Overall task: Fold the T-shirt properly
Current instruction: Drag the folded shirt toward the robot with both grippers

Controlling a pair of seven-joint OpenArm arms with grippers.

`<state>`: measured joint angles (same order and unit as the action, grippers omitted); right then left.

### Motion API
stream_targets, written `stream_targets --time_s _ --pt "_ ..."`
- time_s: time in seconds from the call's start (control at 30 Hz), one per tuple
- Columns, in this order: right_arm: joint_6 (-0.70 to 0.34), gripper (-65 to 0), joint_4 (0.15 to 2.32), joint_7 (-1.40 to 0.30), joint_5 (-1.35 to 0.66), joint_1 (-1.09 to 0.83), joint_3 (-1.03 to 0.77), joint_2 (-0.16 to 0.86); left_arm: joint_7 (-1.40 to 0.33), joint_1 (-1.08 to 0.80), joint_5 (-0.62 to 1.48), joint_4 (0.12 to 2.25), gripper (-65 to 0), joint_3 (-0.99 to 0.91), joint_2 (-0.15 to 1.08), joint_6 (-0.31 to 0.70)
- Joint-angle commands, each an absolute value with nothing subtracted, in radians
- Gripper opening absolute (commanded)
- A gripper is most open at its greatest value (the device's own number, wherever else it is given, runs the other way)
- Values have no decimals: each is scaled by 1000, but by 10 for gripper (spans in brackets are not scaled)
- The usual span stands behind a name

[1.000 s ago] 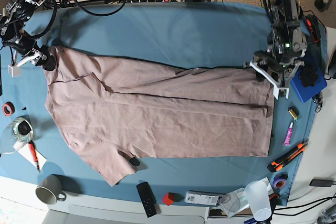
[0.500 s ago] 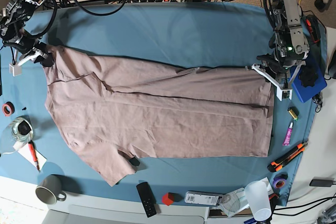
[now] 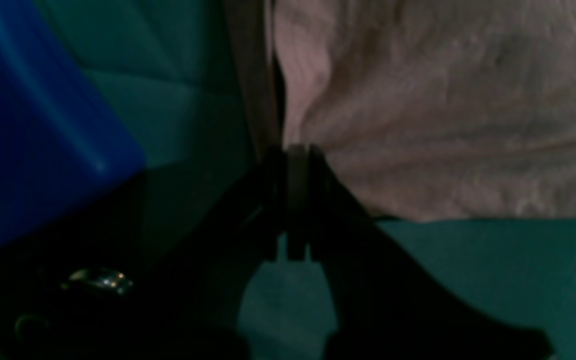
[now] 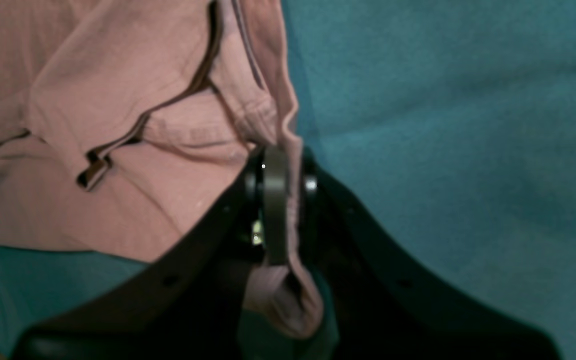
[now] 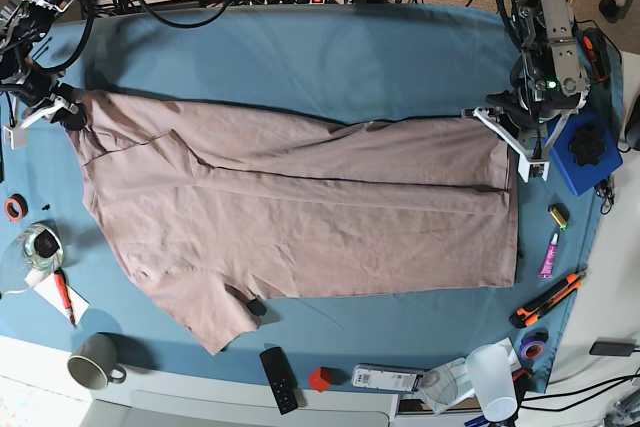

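T-shirt [image 5: 300, 217]: spread flat mid-frame on blue cloth [image 5: 300, 57].
Left gripper [image 3: 292, 165]: clenched on hem corner, right edge.
Right gripper [image 4: 275, 190]: clamped on shoulder fabric, upper left.
Step tip: lift both ends level, keep fabric taut, fold toward lower edge.

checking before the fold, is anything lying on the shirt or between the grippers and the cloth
Nothing visible. Both the left gripper and right gripper are already shut on the T-shirt, and its top surface is bare.
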<state>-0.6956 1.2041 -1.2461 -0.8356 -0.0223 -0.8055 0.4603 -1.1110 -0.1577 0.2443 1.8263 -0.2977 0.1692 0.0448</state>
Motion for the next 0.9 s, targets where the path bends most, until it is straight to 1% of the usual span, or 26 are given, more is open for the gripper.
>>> stream_targets --time_s 0.0,0.17,0.4,0.53,0.7,0.87 --pt "-698 -650 1217 -1235 -847 -14 -812 499 -1144 -165 232 1842 -650 -300 176 44" --pt "-698 -650 1217 -1277 -850 -15 -812 503 -1157 -209 187 1889 -650 -333 178 44" --pt "-698 -650 1226 -1305 -849 -19 -813 504 -1156 -304 210 1944 -650 -371 178 44" --pt "-698 -650 1297 -1339 -865 -44 -815 504 -1161 -337 209 1983 -650 -371 178 45" --pt "-698 -650 1411 -1340 -864 -113 -815 504 -1161 -382 209 2041 -650 -371 178 45" --pt "-683 -650 1432 -1372 -864 -173 -815 504 -1160 -432 182 2074 -650 -371 178 45"
